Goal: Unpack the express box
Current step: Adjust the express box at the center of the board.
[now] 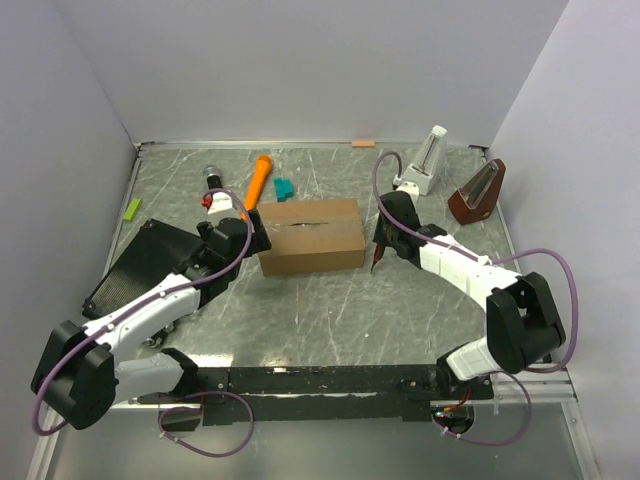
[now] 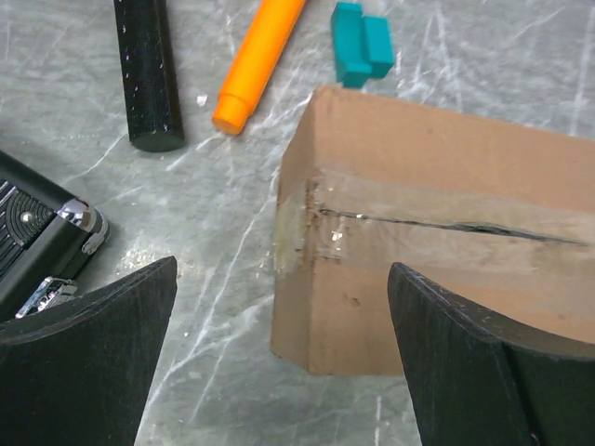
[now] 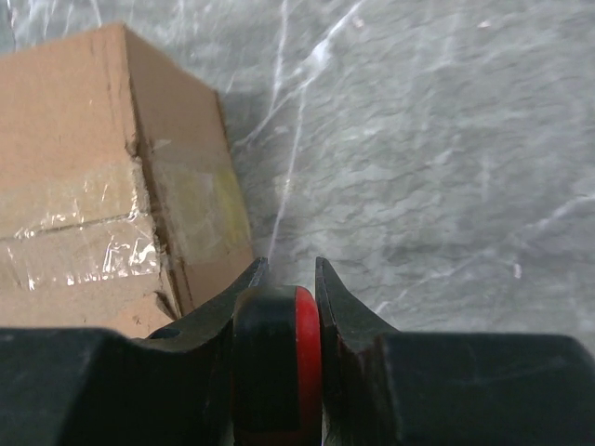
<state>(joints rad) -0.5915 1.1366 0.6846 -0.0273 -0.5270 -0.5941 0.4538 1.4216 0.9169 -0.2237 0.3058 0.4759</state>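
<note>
- Express box [image 1: 311, 236]: brown corrugated carton, lying flat near the middle of the surface [image 1: 330, 310], long side across the top view. It sits between the two arms, with its flaps down.
- Tape strip [image 2: 446, 218]: clear, runs along the top seam of the box and wraps down over both short ends. A thin dark gap shows along part of the seam.
- Left fingers [image 2: 93, 362]: released and spread wide, grasping nothing. They hover at the left end of the box, with its taped corner framed between them in the left wrist view.
- Right fingers [image 3: 353, 316]: clenched on a small black-and-red object [image 3: 279, 353]. They are just beside the right end of the box and point down at the surface. Whether the object touches the box cannot be told.
- Orange marker [image 1: 258, 180]: lies on the surface behind the box's left end, apart from it.
- Teal block [image 1: 285, 188]: just right of the marker, near the box's far edge.
- Black cylinder [image 1: 213, 178]: left of the marker.
- Black ribbed case [image 1: 145, 265]: flat, with metal latches, at the left of the surface beside the left arm.
- Green piece [image 1: 132, 208]: small, near the left edge.
- White upright item [image 1: 428, 160] and brown wedge-shaped item [image 1: 477, 192]: at the far right corner, well apart from the box.
</note>
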